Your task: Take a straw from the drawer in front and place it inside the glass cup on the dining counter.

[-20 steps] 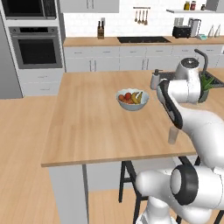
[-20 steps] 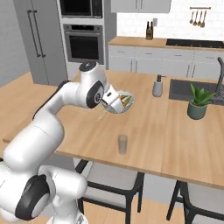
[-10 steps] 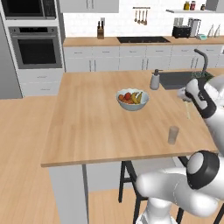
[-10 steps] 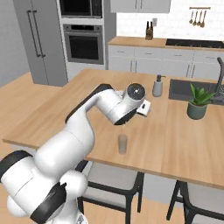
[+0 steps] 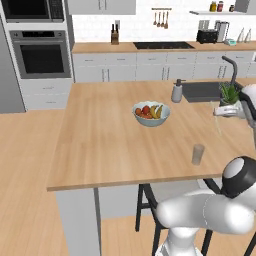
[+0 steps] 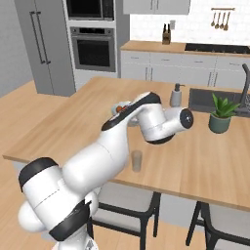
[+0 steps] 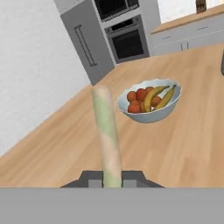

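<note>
gripper: the gripper (image 7: 112, 183) is clamped on the straw (image 7: 106, 133), jaws nearly together around its middle
straw: held in the hand, long axis running crosswise to the fingers
glass cup: the glass cup (image 5: 198, 154) stands upright on the dining counter (image 5: 100, 145), near its front edge, well apart from the fruit bowl (image 5: 151, 114)
relation: judging from the left base view, the cup lies below and to the left of the held straw (image 5: 218, 125)
next move: likely carry the straw over the cup's mouth, tip it upright, lower it in

A glossy white arm (image 6: 102, 161) of rounded, bulbous segments, with dark grey bands at its joints.
</note>
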Available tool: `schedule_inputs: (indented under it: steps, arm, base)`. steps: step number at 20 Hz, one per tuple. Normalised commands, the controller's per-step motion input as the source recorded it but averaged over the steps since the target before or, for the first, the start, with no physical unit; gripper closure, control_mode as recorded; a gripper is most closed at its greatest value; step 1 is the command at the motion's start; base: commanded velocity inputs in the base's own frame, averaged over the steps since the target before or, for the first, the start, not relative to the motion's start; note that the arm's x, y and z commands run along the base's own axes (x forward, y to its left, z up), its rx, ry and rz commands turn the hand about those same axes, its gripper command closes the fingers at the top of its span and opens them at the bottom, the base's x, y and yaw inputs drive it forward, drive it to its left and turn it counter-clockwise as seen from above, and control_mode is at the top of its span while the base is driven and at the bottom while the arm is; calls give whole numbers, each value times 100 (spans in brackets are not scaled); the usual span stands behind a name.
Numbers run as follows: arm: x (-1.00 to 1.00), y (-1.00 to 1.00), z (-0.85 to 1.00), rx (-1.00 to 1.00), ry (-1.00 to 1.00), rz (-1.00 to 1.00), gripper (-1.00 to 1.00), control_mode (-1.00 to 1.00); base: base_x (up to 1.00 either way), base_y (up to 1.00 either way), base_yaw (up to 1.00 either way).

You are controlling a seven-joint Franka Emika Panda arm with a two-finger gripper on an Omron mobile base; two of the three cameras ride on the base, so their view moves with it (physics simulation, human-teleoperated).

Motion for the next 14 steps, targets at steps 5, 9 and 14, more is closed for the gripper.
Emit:
schedule_inputs:
  steps: [5, 9, 14]
  arm:
    - [-23, 38, 0, 10, -19, 13, 100, -100]
    - [-22, 23, -14, 15, -20, 9, 100, -100]
    - [0, 2, -29, 11, -10, 7, 100, -100]
  base:
    - [0, 0, 0]
    - [0, 0, 0]
    - [0, 0, 0]
